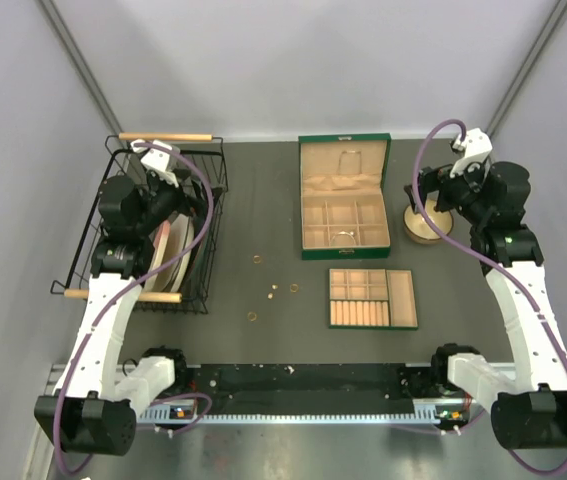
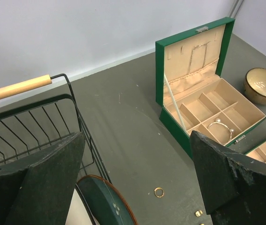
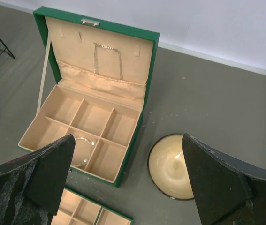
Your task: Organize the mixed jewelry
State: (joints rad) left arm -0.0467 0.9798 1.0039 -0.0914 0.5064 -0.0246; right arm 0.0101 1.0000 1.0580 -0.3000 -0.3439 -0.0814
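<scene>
Gold-coloured rings and studs (image 1: 272, 293) lie loose on the dark counter (image 1: 263, 190), scattered at 9 o'clock of the tan tray (image 1: 371, 298) and 7 o'clock of the open green box (image 1: 344, 197). The left end effector (image 2: 135, 140) hangs over the wire basket (image 1: 206, 250), fingers spread, holding nothing. The right end effector (image 3: 127, 140), also spread and empty, hangs at the box's 3 o'clock side, near the round bowl (image 3: 172, 166).

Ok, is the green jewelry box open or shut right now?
Open. The green box has its lid standing upright, the tan compartments are exposed, and a bracelet lies in one front compartment.
</scene>
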